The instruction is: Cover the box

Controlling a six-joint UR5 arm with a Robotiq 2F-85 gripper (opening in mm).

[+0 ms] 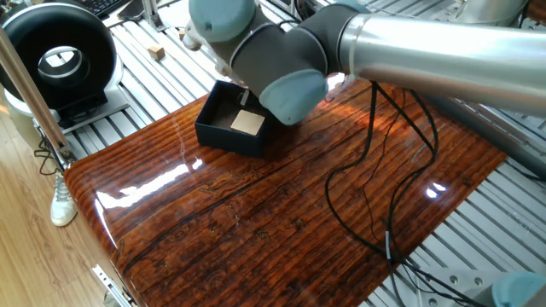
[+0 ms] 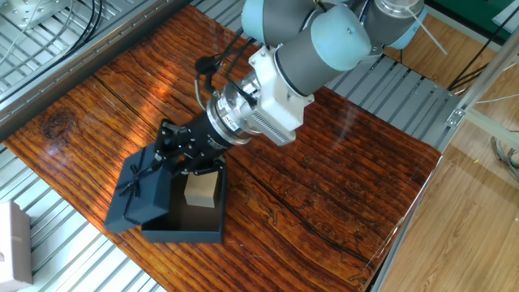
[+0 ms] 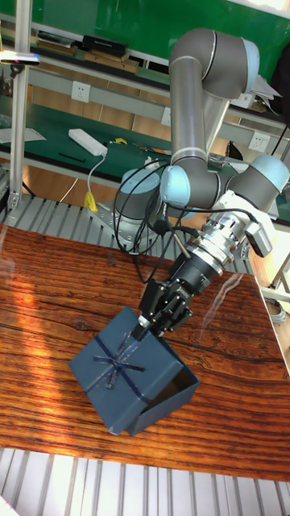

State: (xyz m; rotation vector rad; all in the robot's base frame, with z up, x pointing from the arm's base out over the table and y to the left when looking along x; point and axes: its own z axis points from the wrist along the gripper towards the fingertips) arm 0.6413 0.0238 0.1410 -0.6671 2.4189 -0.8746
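The navy box (image 2: 185,234) lies open on the wooden table, with a tan pad (image 2: 202,193) inside it. Its navy lid (image 2: 138,200) with a ribbon bow hangs tilted over the box's left edge, bow side facing up and outward. My gripper (image 2: 165,162) is shut on the lid's upper rim. In the tall fixed view the lid (image 3: 121,367) leans against the box (image 3: 173,397) below the gripper (image 3: 147,326). In one fixed view the box (image 1: 223,136) and pad (image 1: 247,123) show, while the arm hides lid and gripper.
A pale box (image 2: 13,242) stands on the metal slats left of the table. A black round device (image 1: 56,56) and a small wooden block (image 1: 156,52) sit beyond the far edge. Cables (image 1: 375,196) trail over the wood.
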